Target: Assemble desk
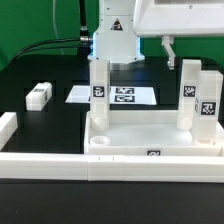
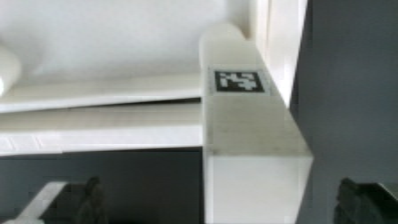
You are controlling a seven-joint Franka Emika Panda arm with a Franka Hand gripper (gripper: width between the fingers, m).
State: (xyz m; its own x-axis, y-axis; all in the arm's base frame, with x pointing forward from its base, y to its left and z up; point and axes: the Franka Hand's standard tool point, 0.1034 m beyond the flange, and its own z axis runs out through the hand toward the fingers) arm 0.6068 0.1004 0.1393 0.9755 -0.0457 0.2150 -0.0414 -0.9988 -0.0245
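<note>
Hand (image 2: pixel 217 203) wide open, gripping nothing: its dark fingertips (image 2: pixel 71 200) stand well apart on either side of a white tagged leg (image 2: pixel 249 120), with a gap on each side. In the exterior view the hand hangs at the upper right of the frame, above two upright legs, one behind (image 1: pixel 190 85) and one in front (image 1: pixel 208 105), at the right end of the tabletop (image 1: pixel 145 135). A third leg (image 1: pixel 100 88) stands at its left end. A loose leg (image 1: pixel 38 95) lies on the black desk (image 1: pixel 50 125) at centre left.
</note>
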